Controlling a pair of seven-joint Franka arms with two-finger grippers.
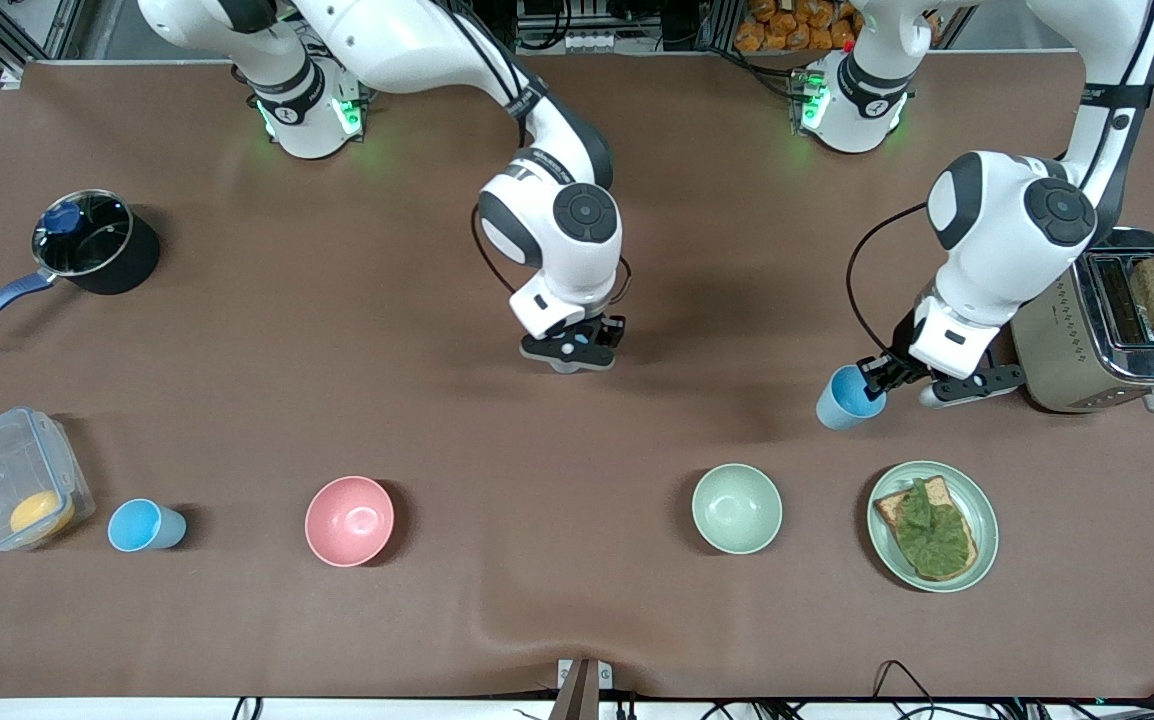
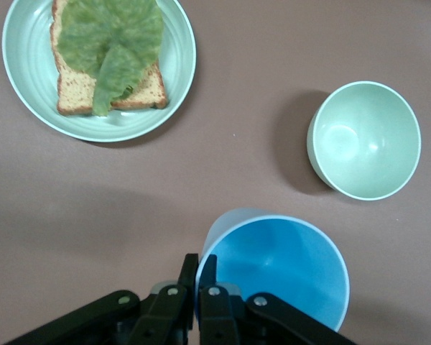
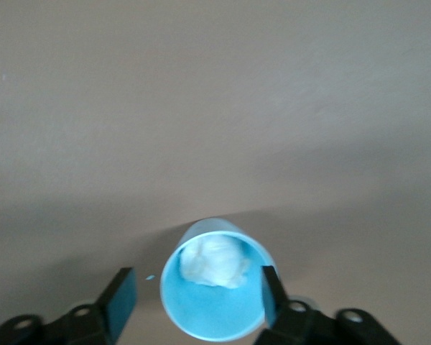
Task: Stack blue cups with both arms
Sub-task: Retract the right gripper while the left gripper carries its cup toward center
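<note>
While left fingers (image 1: 875, 378) pinch blue cup (image 1: 845, 398), toaster (image 1: 1102, 335) beside, green bowl (image 1: 736, 508) near.

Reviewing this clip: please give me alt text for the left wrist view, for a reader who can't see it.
The left gripper has its fingers pinched shut on the rim of a blue cup, seen from above over the brown table. A pale green bowl and a plate holding lettuce-topped bread sit on the table.

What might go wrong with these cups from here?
The left gripper pinches only one wall of its blue cup, which looks tilted, so it may slip or swing. The paler cup between the right gripper's open fingers holds a white scrap, so another cup might not seat fully inside.
</note>
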